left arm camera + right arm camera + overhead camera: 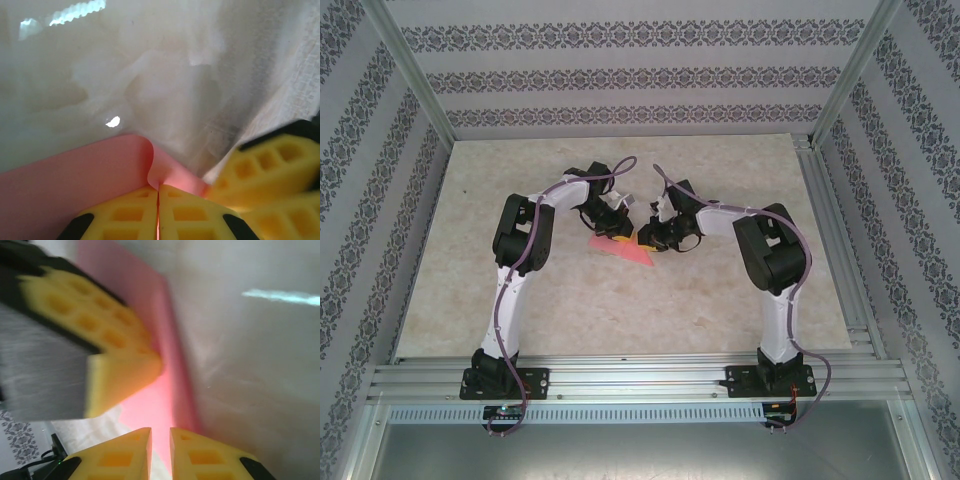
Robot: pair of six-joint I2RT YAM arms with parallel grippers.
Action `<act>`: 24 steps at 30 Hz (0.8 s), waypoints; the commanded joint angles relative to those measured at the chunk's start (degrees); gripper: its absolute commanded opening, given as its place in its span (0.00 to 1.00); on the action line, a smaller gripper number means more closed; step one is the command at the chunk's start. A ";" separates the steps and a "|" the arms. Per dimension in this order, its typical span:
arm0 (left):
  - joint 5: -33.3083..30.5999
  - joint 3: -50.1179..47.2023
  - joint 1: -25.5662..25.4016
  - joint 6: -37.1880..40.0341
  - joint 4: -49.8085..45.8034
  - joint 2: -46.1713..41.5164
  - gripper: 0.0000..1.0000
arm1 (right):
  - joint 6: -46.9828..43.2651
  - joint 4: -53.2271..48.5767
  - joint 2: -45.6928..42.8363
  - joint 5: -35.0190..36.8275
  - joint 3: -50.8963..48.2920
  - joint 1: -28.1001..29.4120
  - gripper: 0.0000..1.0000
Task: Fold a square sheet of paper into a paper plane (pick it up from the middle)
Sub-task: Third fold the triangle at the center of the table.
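Pink-red paper sheet [622, 249] lies on the table [720, 300], one raised fold pinched in the closed left claw [158, 200]; the right claw [160, 445], fingers narrowly parted, straddles its edge just beside.

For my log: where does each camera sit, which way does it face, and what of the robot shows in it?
Top external: above and behind the bases, looking down on the table; both arms whole, left gripper and right gripper close together at the pink paper.
Left wrist: low, facing along the paper; its own fingers shut on a raised fold.
Right wrist: low, facing the paper's edge; own fingers nearly together.
Shared: each wrist view catches the other gripper's fingers and the paper.
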 commanded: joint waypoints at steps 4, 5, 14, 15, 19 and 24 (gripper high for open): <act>-2.46 0.39 0.48 1.89 -1.15 2.32 0.10 | -0.26 -0.93 1.55 1.19 0.19 -0.79 0.17; -2.50 0.25 0.48 1.84 -1.19 2.25 0.10 | -0.18 -0.98 0.75 1.31 0.29 -0.87 0.17; -2.45 -0.09 0.53 1.41 -0.53 2.10 0.10 | 0.39 -2.00 -1.25 -1.50 5.65 -1.39 0.17; -2.49 0.00 0.48 1.40 -0.55 2.06 0.10 | 0.31 -2.15 -0.72 -1.37 6.28 -1.40 0.17; -2.53 0.15 0.47 1.22 -0.68 2.06 0.10 | 0.45 -2.34 1.61 -1.07 7.88 -1.33 0.10; -2.58 0.20 0.52 1.22 -0.70 1.98 0.10 | -0.04 -3.84 3.97 -0.14 9.13 -0.89 0.06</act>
